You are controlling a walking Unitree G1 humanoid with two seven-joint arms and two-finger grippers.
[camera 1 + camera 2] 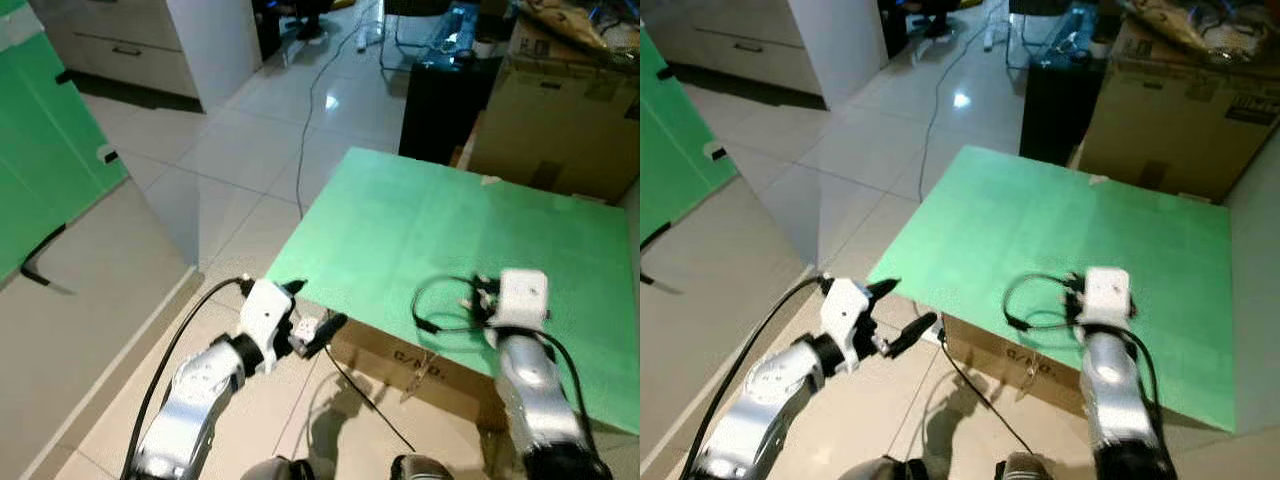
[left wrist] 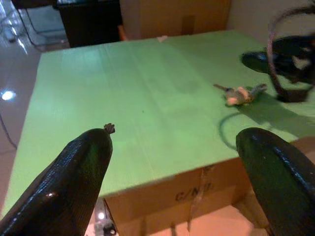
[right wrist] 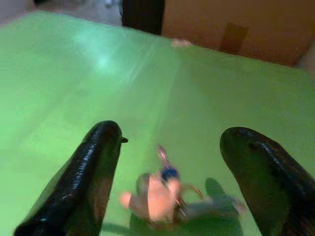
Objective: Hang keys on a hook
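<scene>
Over on the left wall, a green panel [image 1: 45,150] carries a black hook [image 1: 40,255], well apart from the action. The left gripper [image 1: 315,318] hovers just off the near-left corner of the green board [image 1: 420,220], fingers spread wide with nothing between them. That board lies flat on a cardboard box [image 1: 400,365] whose front face carries dark printed letters, roughly "C/N/O". Further right, the keys [image 3: 165,194] lie on the board near its front edge, a small bunch with a blue bit and a pale tag. In the left wrist view their long axis runs roughly along that front edge; which end leads cannot be told. The right gripper [image 3: 167,172] hangs right above them, fingers wide on either side, not touching. Behind the board stands a bigger cardboard carton [image 1: 560,120].
</scene>
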